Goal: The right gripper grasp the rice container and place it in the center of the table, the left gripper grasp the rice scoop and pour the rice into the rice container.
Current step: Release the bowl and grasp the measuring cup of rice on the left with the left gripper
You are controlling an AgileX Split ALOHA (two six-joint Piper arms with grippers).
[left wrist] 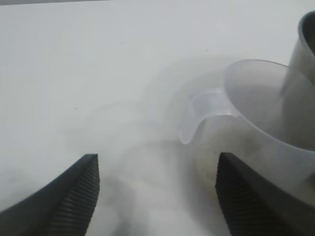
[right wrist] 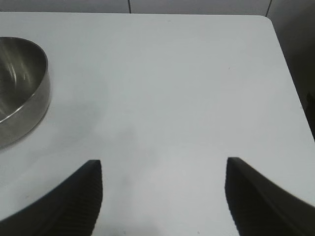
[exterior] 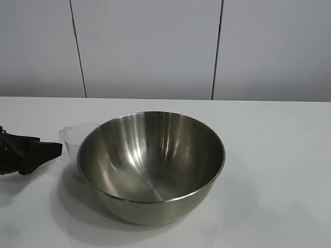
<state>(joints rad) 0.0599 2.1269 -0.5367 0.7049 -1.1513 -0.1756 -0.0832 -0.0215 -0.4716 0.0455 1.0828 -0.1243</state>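
Note:
The rice container [exterior: 152,165], a big shiny steel bowl, stands upright in the middle of the white table [exterior: 279,155]. Its side also shows in the left wrist view [left wrist: 305,49] and the right wrist view [right wrist: 19,93]. The rice scoop [exterior: 77,137], a small clear plastic cup, stands upright right beside the bowl's left side. My left gripper [exterior: 49,150] is low at the table's left edge. It is open [left wrist: 157,158], with the scoop [left wrist: 261,113] just beyond one fingertip and nothing between the fingers. My right gripper [right wrist: 163,161] is open over bare table, well away from the bowl. Rice shows faintly through the scoop's wall in the left wrist view.
A pale panelled wall [exterior: 150,46] runs behind the table. The table's far corner and side edge [right wrist: 290,73] show in the right wrist view.

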